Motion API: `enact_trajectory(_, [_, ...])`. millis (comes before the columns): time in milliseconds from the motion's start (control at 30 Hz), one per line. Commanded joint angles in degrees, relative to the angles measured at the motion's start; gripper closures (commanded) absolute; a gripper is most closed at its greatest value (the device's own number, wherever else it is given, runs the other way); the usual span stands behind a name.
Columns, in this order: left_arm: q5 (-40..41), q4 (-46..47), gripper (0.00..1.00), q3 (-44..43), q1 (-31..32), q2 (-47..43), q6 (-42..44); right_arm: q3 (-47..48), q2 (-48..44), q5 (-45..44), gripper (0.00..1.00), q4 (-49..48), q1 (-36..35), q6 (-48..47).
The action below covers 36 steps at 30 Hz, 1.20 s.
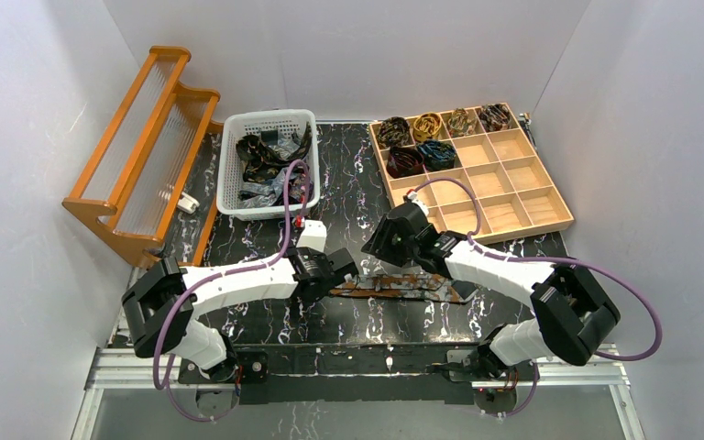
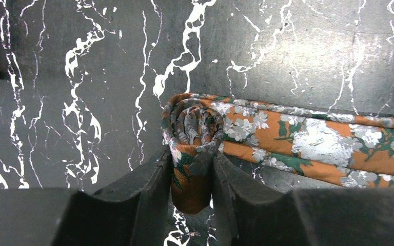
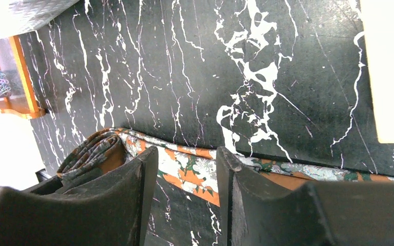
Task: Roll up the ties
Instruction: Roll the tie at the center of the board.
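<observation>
An orange tie with grey and green flowers (image 1: 412, 287) lies flat along the near middle of the table. Its left end is wound into a small coil (image 2: 192, 120). My left gripper (image 2: 192, 166) is shut on this coil, which stands upright between the fingers; in the top view the left gripper (image 1: 344, 273) is at the tie's left end. My right gripper (image 3: 187, 156) is open just right of the coil, its fingers above the flat tie (image 3: 195, 171) without touching it; in the top view it (image 1: 379, 258) hovers close to the left one.
A white basket (image 1: 269, 117) at the back holds several loose ties (image 1: 266, 160). A wooden compartment tray (image 1: 513, 188) at the back right holds several rolled ties (image 1: 426, 137). A wooden rack (image 1: 147, 156) stands at the left.
</observation>
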<state>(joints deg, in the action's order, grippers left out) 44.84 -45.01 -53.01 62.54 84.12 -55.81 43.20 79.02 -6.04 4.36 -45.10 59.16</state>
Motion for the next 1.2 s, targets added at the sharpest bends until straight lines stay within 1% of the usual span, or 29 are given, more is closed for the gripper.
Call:
enact_trajectory(0, [0.17,0.85,0.67,-1.74,0.56,-0.07,-1.05,-0.31,-1.88,-0.75,0.45,0.31,0.61,-0.03])
enact_trajectory(133, [-2.65,3.03,0.6,-1.57,0.56,-0.6,0.82,-0.72,-1.87,-0.44,0.4,0.49,0.92,-0.27])
enact_trajectory(200, [-4.02,4.72,0.58,-0.69,0.56,-1.38,1.26,-0.75,-1.79,-0.07,0.39,0.43,1.09,-0.43])
enact_trajectory(367, [-8.63,11.86,0.51,1.94,0.56,-3.13,3.01,-0.46,-0.83,1.77,0.36,0.01,1.5,-1.11])
enact_trajectory(633, [-14.07,17.07,0.5,3.15,0.47,-2.35,6.63,1.54,1.47,3.98,0.32,0.64,1.68,-2.49])
enact_trajectory(767, [-15.93,18.22,0.46,2.48,0.39,-2.09,7.7,2.74,2.58,5.58,0.29,0.65,1.84,-4.18])
enact_trajectory(800, [-15.92,18.25,0.44,2.25,0.39,-2.65,7.65,3.18,2.83,5.68,0.27,0.43,1.85,-4.88])
enact_trajectory(933, [-14.87,17.65,0.38,0.49,0.26,-7.99,8.28,3.86,3.3,11.17,0.21,-2.58,1.9,-7.99])
enact_trajectory(1067, [-13.48,15.61,0.32,0.12,-1.39,-14.52,9.65,4.16,4.16,15.91,0.19,-5.98,1.83,-8.96])
enact_trajectory(1167, [-13.96,13.68,0.3,1.97,-4.48,-18.27,9.99,3.89,5.59,19.46,0.19,-9.11,1.63,-8.41])
